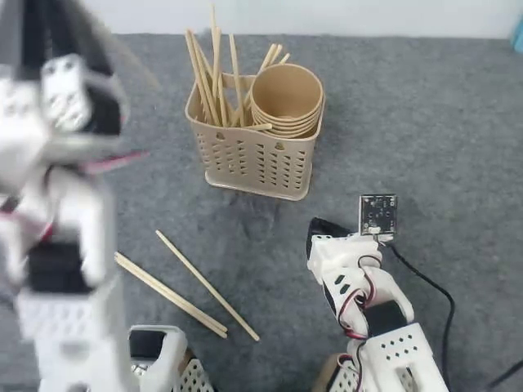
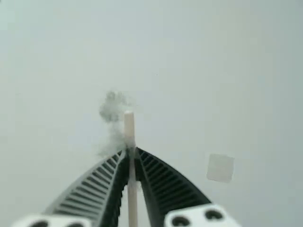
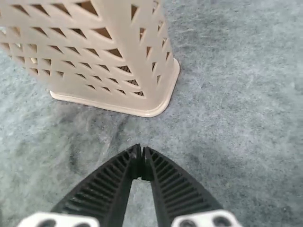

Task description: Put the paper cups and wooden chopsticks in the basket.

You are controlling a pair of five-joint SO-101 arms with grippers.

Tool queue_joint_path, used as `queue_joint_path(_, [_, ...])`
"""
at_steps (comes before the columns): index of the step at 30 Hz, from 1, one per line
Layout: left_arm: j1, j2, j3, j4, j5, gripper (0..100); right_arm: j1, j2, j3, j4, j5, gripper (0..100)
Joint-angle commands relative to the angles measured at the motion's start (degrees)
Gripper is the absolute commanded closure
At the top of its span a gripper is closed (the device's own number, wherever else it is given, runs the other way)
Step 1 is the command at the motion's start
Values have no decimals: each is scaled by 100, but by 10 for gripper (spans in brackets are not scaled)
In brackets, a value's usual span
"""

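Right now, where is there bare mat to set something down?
Bare grey mat right of the basket, and a smaller patch between the basket and the loose chopsticks. Crowded: inside the basket, and around the left arm.

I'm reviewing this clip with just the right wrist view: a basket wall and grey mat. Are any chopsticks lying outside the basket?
Observer: Yes. In the high view, loose chopsticks lie on the mat in front of the basket.
Operator: Is the left gripper holding anything?
Observer: Its wrist view shows the left gripper shut on a single chopstick.
Operator: And the cups?
Observer: The paper cups sit stacked inside the basket, beside standing chopsticks.
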Motion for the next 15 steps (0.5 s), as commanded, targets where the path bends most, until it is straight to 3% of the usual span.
queue_joint_path(1, [369, 695, 198, -967, -88, 988, 57, -110, 105, -136, -18, 991])
queue_joint_path(7, [545, 1046, 787, -923, -88, 988, 40, -110, 105, -136, -18, 991])
queue_joint_path(13, [501, 1503, 1833, -2734, -114, 988, 22, -110, 105, -136, -18, 991])
queue_joint_path(15, [510, 1741, 1903, -2998, -114, 988, 22, -110, 105, -136, -18, 991])
